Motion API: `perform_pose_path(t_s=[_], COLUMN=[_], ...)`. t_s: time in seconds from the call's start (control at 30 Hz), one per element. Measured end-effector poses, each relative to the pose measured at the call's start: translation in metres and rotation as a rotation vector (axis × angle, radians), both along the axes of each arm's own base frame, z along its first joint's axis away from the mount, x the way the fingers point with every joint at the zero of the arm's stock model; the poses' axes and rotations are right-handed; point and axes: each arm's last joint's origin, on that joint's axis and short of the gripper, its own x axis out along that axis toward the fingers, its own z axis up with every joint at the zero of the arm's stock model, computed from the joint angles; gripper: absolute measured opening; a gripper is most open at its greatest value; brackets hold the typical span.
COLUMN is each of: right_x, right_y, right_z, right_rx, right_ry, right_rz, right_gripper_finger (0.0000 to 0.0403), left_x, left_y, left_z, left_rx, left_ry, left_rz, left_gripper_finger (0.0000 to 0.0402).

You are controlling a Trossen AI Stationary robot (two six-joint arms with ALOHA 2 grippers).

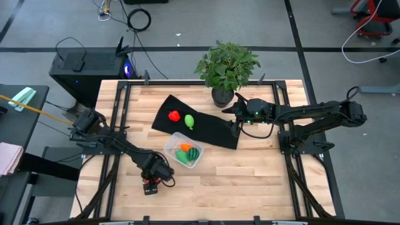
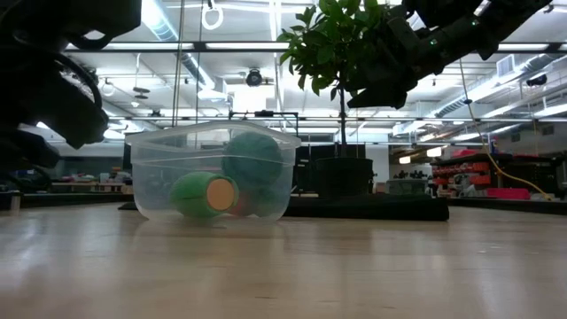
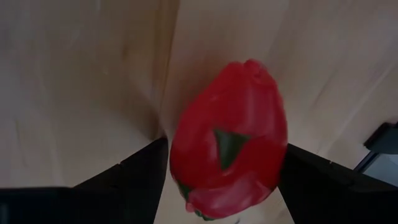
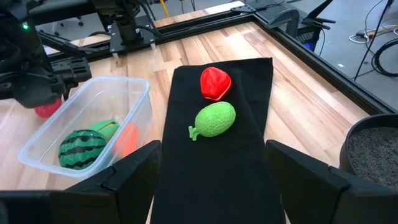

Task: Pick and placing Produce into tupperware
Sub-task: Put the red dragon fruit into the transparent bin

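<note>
Left hand (image 1: 150,185) open around red pepper (image 3: 229,140) near table edge; right hand (image 1: 232,109) open.

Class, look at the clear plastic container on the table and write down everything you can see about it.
The container is clear, shallow plastic, rectangular with rounded corners and a lip round its rim, open with no lid. It sits upright on the wooden table, right beside the black cloth. Inside lie a striped watermelon, a green piece and something orange.
</note>
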Motion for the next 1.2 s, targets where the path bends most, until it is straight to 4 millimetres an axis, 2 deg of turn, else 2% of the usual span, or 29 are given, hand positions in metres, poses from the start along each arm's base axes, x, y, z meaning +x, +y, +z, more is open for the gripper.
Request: perform_pose_path(t_s=[0.7, 0.97, 1.2], right_x=[0.0000, -0.0001, -0.0001], right_y=[0.0000, 0.0000, 0.0000], right_z=[-0.0001, -0.0003, -0.0003], right_rx=[0.000, 0.001, 0.001], right_ry=[0.001, 0.003, 0.003], right_rz=[0.000, 0.000, 0.000], right_gripper_finger=[0.0291, 0.0291, 0.0291], left_x=[0.0045, 0.0044, 0.0042], left_y=[0.0019, 0.0022, 0.0021], left_z=[0.0002, 0.0000, -0.0002], left_rx=[0.033, 0.039, 0.035], left_ry=[-0.068, -0.073, -0.070], left_rz=[-0.024, -0.038, -0.039], left_gripper_finger=[0.0280, 0.0230, 0.0232])
